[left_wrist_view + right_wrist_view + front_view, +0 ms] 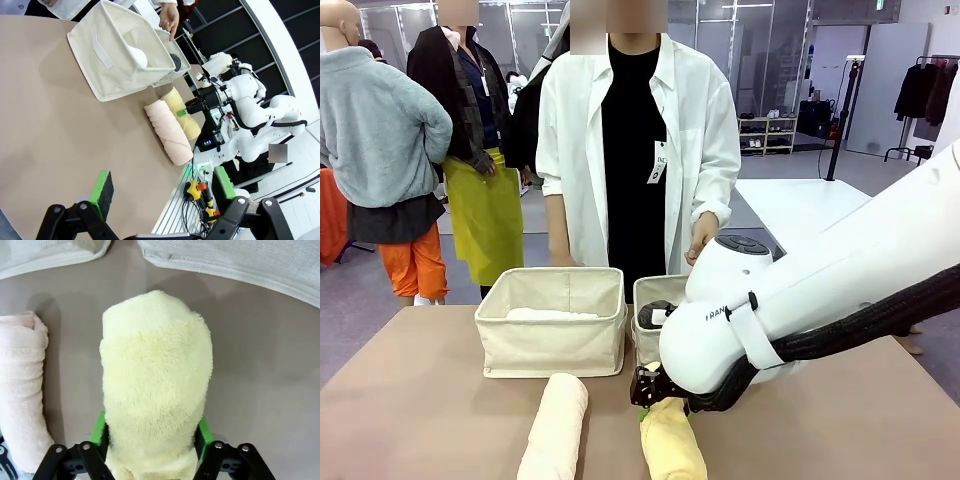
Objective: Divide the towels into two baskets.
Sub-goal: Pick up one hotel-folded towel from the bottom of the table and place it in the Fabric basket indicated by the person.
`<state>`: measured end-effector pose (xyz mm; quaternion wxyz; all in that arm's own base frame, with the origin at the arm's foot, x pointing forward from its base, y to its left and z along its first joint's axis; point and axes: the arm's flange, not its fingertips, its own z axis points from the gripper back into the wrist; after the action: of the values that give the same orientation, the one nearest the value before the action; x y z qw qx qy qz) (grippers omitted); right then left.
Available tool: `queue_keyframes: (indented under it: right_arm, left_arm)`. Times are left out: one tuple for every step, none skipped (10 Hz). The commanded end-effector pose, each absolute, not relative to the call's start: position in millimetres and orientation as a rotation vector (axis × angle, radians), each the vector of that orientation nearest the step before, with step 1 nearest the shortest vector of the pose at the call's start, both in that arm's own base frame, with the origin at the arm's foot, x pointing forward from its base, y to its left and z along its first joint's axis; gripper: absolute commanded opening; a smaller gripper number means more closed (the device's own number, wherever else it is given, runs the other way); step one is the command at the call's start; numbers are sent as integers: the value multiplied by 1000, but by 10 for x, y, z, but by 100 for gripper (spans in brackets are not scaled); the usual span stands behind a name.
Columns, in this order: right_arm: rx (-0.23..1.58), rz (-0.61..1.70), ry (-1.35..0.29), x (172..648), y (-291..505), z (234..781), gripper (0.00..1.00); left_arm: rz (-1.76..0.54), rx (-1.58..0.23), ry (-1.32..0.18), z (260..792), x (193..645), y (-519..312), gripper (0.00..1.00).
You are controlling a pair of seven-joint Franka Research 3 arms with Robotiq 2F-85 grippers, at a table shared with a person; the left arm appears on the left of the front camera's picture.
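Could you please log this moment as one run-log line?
right gripper: gripping pale yellow towel | left gripper: open | cream towel: on table | white towel: in basket

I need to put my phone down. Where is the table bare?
Bare: the wide stretch of table left of the left basket and the cream towel. Crowded: the middle, where the right claw grips the yellow towel beside the cream one.
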<state>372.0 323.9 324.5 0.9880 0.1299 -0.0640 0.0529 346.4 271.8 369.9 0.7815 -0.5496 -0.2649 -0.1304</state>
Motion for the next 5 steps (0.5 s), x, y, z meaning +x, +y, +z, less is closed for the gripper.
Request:
queue_keyframes:
  right_arm:
    - [224, 71, -137, 3709, 3358, 3215, 55]
    - [209, 60, -130, 3705, 3300, 3199, 43]
    - [213, 56, -128, 3705, 3258, 3235, 36]
    - [217, 89, -108, 3685, 3224, 3271, 23]
    - [225, 94, -79, 3665, 3182, 3352, 16]
  left_arm:
    - [-289, -1180, -574, 3716, 3405, 2707, 100]
    - [-289, -1180, -574, 3716, 3405, 2707, 100]
    - [-289, -1180, -574, 3716, 3405, 2707, 100]
    - [-289, -1180, -574, 3716, 3405, 2707, 100]
    - [-289, -1180, -574, 3716, 3405, 2707, 100]
